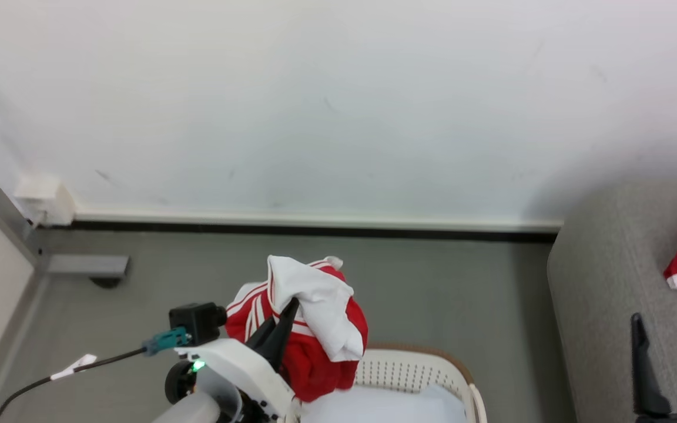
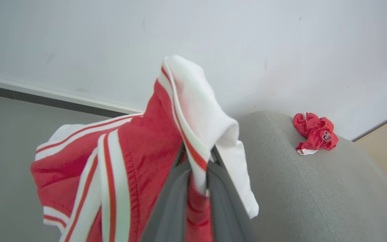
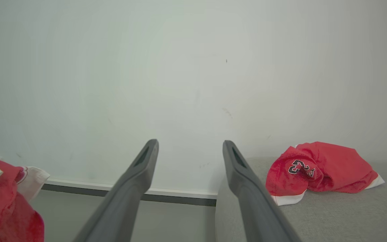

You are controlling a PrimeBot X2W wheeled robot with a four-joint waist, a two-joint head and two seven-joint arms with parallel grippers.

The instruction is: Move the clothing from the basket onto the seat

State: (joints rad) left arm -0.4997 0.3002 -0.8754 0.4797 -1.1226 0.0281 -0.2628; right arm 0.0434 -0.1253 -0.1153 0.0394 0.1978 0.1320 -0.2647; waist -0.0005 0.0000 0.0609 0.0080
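The left gripper (image 1: 288, 311) is nearest, at the lower middle of the head view, on a pale forearm with a small green light. Its two dark fingers are pressed together and pinch a garment (image 1: 321, 311). The arm is lifted and the fingers point up and away from the robot, toward the wall (image 1: 338, 106). In the left wrist view, this gripper (image 2: 197, 158) bites a fold where red cloth meets white, and the garment (image 2: 139, 144) hangs loose on both sides of the fingers. The cloth is soft and crumpled, red with white stripes and a plain white part on top.

Just right of the arm and below the garment is the basket (image 1: 400, 371), cream plastic with small holes in the wall and a brown rim. Something white lies inside; I cannot tell what.

The right gripper (image 1: 664, 329) is at the lower right, over the seat (image 1: 603, 282). Its fingers are spread wide and hold nothing, as the right wrist view also shows (image 3: 190, 148).

The seat is grey woven fabric with rounded edges. A second garment (image 3: 328, 171), red with a white hem and dark lettering, lies bunched on it, farther back near the wall.

The floor (image 1: 421, 282) is smooth and grey. It meets the plain white wall at a white baseboard (image 1: 315, 222) with a dark strip.
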